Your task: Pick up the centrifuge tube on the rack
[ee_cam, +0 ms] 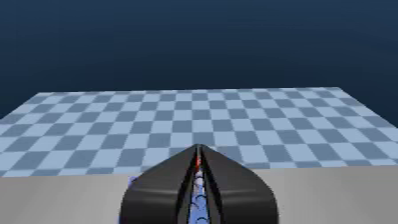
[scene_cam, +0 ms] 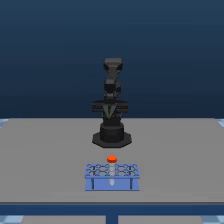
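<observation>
above the rack (scene_cam: 112, 177), lower the claw (ee_cam: 198, 200), fingers nearly pressed together, spread it, centre on the centrifuge tube (scene_cam: 112, 159) and close below its cap.

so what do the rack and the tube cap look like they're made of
The rack looks like matte blue plastic: flat even colour, no shine, blue legs at its sides. The tube's cap looks like smooth orange-red plastic, though at this size that is a guess. This is a rendered scene, so both readings rest on colour and shading alone.
</observation>
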### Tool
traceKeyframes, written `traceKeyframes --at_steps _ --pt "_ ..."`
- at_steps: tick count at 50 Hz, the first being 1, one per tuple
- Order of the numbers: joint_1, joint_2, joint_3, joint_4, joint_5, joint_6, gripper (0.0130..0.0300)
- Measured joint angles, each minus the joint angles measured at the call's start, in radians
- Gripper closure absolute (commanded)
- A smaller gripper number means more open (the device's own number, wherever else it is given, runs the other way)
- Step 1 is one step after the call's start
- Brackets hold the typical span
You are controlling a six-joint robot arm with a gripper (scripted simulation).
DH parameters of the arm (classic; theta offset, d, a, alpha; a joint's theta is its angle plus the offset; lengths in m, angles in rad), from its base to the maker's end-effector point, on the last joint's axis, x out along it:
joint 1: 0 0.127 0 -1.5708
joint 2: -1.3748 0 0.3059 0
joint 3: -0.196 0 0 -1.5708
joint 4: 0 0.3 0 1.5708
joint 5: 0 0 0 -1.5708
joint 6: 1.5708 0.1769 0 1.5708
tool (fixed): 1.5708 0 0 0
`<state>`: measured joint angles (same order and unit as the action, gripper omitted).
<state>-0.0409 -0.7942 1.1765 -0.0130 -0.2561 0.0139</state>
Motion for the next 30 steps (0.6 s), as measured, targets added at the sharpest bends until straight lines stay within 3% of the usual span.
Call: traceKeyframes --at_steps 1,30 --pt "0.0 0.0 0.0 0.0 0.0 0.0 0.013" --pt "0.0 0.005 -0.002 0.001 0.0 -0.001 0.013"
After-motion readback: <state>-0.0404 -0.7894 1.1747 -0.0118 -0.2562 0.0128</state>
